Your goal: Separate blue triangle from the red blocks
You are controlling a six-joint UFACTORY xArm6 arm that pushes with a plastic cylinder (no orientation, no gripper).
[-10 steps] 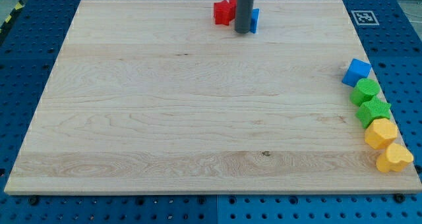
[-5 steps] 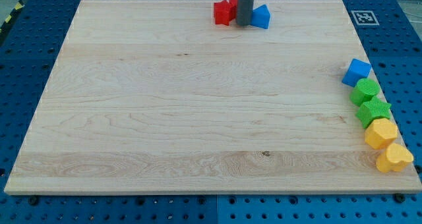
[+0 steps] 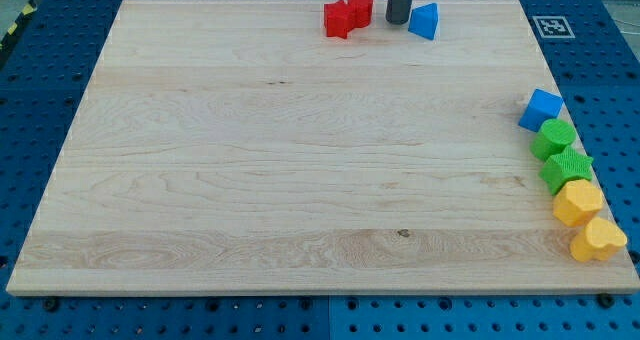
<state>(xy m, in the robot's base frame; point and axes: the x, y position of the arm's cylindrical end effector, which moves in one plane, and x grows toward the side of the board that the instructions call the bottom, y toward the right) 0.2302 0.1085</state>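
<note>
The blue triangle (image 3: 425,21) lies near the board's top edge, right of centre. Two red blocks sit together to its left: a red star-like block (image 3: 338,19) and a red block (image 3: 359,7) behind it. My tip (image 3: 398,20) stands between the red blocks and the blue triangle, right against the triangle's left side. A visible gap separates my tip from the red blocks.
Along the board's right edge stand a blue cube (image 3: 541,109), a green cylinder-like block (image 3: 554,138), a green star-like block (image 3: 567,169), a yellow hexagon-like block (image 3: 578,202) and a yellow heart-like block (image 3: 598,240). A marker tag (image 3: 550,26) sits at the top right corner.
My tip has moved to the view's right and slightly up, pushing the blue triangle right, away from the red blocks. The red blocks have stayed put.
</note>
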